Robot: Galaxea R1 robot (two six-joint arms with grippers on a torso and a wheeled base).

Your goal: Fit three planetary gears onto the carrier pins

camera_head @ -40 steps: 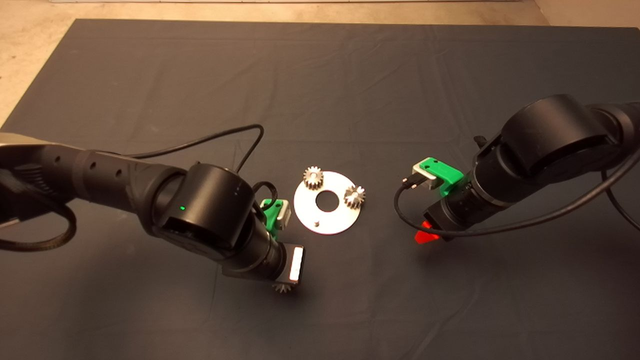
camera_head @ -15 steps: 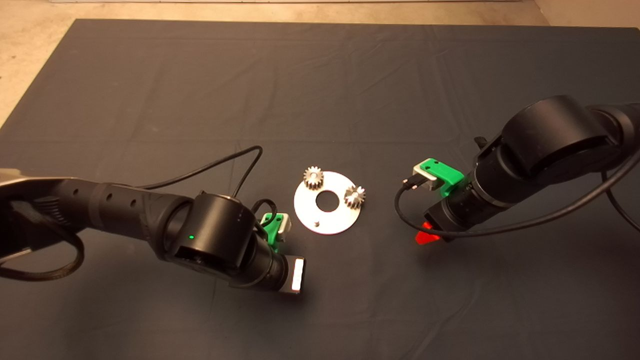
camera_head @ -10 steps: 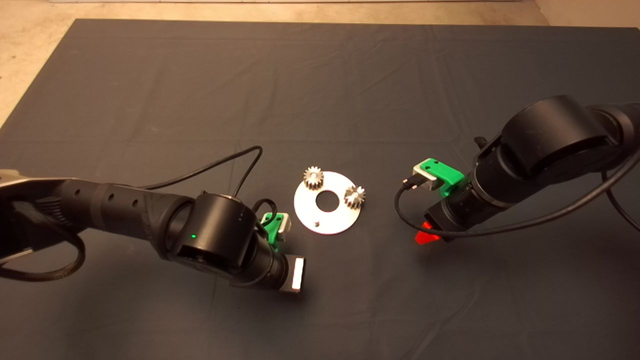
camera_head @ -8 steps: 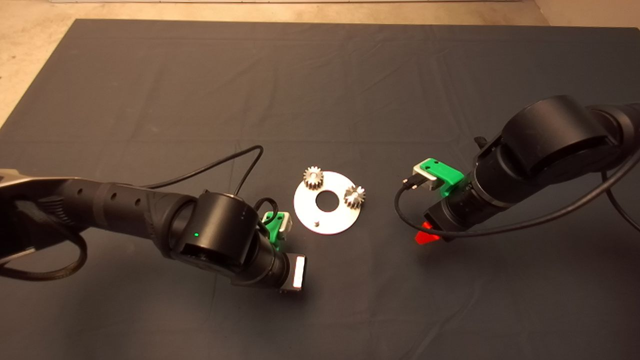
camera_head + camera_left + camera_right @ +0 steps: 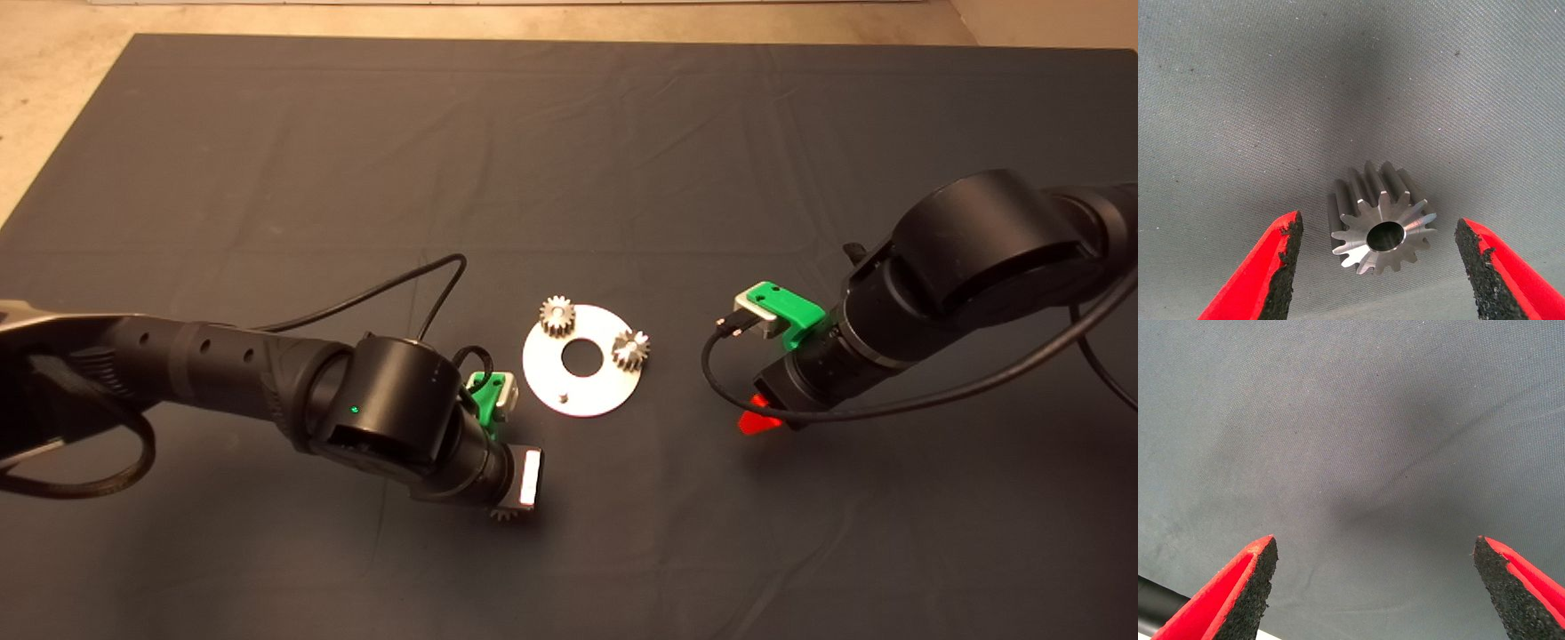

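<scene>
The third gear (image 5: 1379,227), hidden under the left arm half a second ago, peeks out again beside the left gripper (image 5: 1375,273), which has shifted slightly. Its fingers (image 5: 1281,267) are spread either side of the gear, not touching it, so the grasp is still to come. Two gears (image 5: 556,316) already sit on the disc (image 5: 582,360); one pin (image 5: 562,397) stands bare. The right gripper (image 5: 1375,587) hovers with fingers spread, right of the disc. The bench carries a creased dark mat (image 5: 569,160), with pale floor (image 5: 53,80) beyond.
</scene>
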